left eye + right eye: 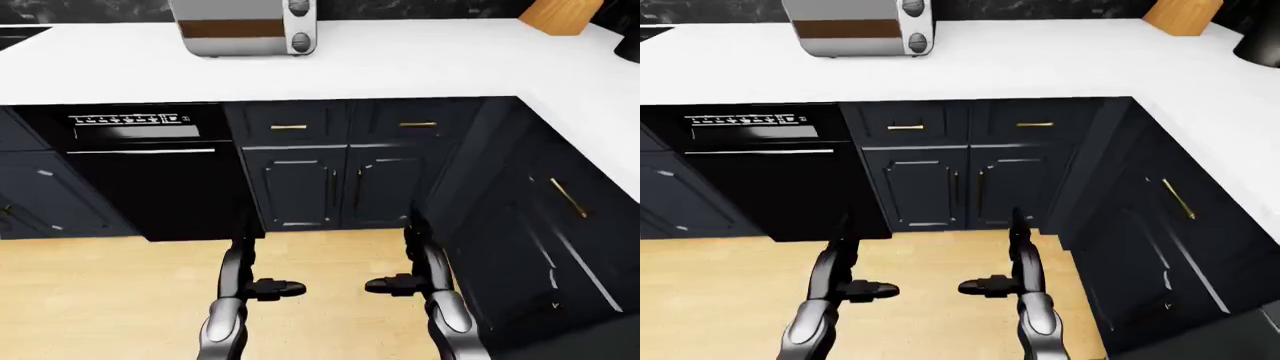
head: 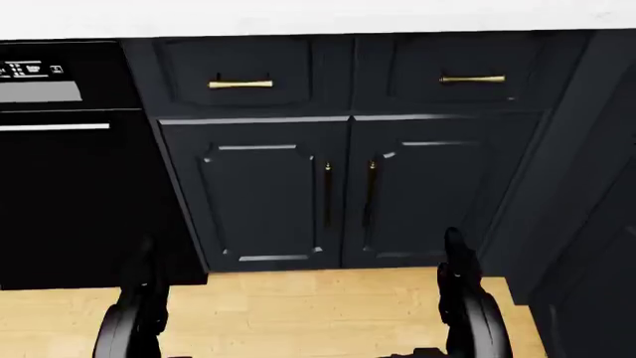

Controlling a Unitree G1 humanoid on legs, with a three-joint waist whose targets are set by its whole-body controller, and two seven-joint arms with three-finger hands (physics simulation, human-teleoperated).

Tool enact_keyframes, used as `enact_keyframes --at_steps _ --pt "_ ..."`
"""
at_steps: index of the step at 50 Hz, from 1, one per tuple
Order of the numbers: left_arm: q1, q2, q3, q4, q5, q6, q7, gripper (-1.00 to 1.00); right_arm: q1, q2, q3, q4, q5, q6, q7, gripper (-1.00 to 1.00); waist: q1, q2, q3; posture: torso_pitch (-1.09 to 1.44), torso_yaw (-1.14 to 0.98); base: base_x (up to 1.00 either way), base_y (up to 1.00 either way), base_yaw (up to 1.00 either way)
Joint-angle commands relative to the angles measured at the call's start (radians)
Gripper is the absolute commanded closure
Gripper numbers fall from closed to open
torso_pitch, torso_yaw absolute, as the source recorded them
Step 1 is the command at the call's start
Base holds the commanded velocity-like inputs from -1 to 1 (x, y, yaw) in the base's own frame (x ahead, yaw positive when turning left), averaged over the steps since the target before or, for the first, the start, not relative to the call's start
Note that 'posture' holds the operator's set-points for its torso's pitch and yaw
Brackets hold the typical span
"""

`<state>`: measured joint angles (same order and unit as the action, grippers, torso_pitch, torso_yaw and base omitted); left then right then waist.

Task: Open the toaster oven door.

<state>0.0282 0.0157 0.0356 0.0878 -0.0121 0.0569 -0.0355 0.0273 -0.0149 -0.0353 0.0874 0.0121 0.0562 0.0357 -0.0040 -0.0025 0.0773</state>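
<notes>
Left-eye view puts our left hand [image 1: 262,287] and right hand [image 1: 400,283] low in the frame over the wood floor [image 1: 110,300], fingers loosely spread and gripping nothing, each with one finger pointing inward toward the other. Above them stand the dark cabinet doors [image 1: 335,187] and the black dishwasher [image 1: 150,176], and well apart, at the top left on the white counter [image 1: 420,64], sits the toaster oven [image 1: 245,28]. Its upper part is cut off by the frame edge, but we can tell that its door is shut.
</notes>
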Motion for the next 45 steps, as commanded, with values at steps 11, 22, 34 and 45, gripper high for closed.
enact_keyframes --at_steps 11,22,34,45 --pt "-0.031 0.005 0.004 -0.201 -0.040 0.039 -0.010 -1.00 -0.031 -0.010 -0.009 -0.097 -0.011 -0.052 -0.003 -1.00 0.008 -0.006 -0.077 0.00 0.00 0.00 0.00 0.00" --pt "-0.053 0.021 0.013 -0.436 -0.014 0.219 -0.007 -1.00 -0.061 -0.021 -0.021 -0.311 -0.014 0.142 -0.012 -1.00 0.008 -0.004 -0.089 0.00 0.00 0.00 0.00 0.00" --pt "-0.369 0.085 0.104 -0.808 -0.059 0.753 -0.021 -1.00 -0.281 -0.072 -0.092 -0.608 0.048 0.557 -0.036 -1.00 0.010 -0.005 -0.088 0.00 0.00 0.00 0.00 0.00" --pt "-0.551 0.195 0.138 -0.818 -0.136 0.920 0.012 -1.00 -0.456 -0.125 -0.116 -0.657 0.116 0.728 -0.098 -1.00 0.009 0.009 -0.060 0.00 0.00 0.05 0.00 0.00"
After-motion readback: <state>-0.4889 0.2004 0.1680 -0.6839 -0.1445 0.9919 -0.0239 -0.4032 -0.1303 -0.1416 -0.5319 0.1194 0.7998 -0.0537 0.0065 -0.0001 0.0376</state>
